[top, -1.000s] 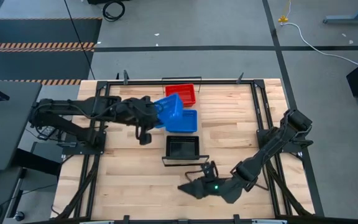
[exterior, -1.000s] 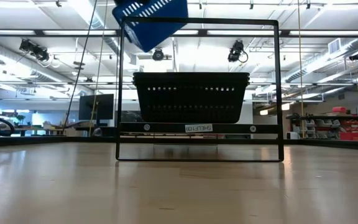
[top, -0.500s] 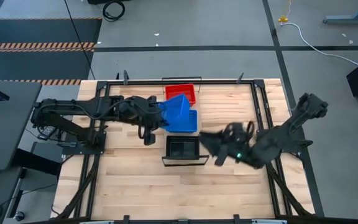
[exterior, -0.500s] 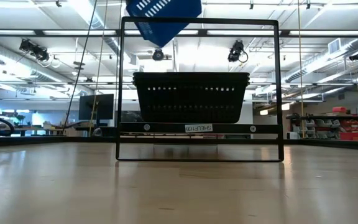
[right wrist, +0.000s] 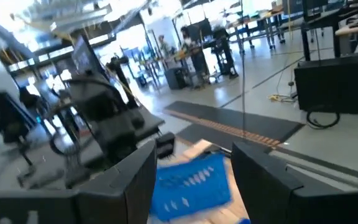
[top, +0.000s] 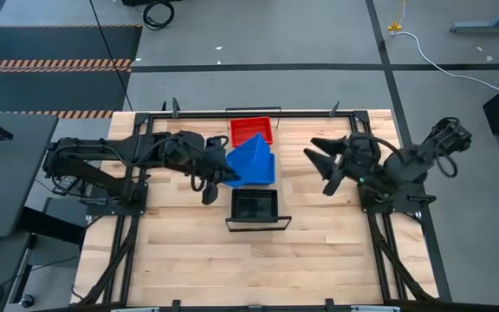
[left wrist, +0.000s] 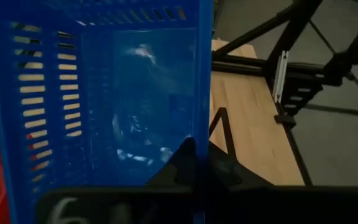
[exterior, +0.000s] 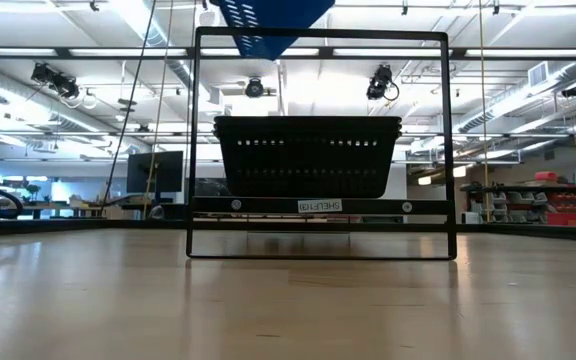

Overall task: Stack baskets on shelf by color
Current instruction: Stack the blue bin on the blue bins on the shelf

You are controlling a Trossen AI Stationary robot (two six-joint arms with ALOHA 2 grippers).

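Planked wooden tabletop (top: 189,251) carries a black-framed shelf (exterior: 320,206) at its centre, with an open workshop hall visible behind it in the low view.

Blue basket (top: 248,159) is held in the air by the left gripper (top: 219,169), whose fingers are clamped on one wall. Compared with one second ago, this basket has tipped further, standing steeply on edge, and in the low view it has risen until only its lower corner shows above the shelf frame. It hangs over a second blue basket (top: 265,173) lying flat on the shelf, just behind the black one. The left wrist view shows the held basket's interior bare.

Black basket (top: 255,206) sits upright on the shelf board, unchanged in position; nothing shows inside it. Red basket (top: 251,131) lies flat at the far end of the shelf, also unchanged, with nothing visible in it.

Right gripper (top: 317,159) has moved from low near the table's front edge to a raised position right of the baskets, well apart from them, pointing toward them. Its fingers stand wide apart, holding nothing.
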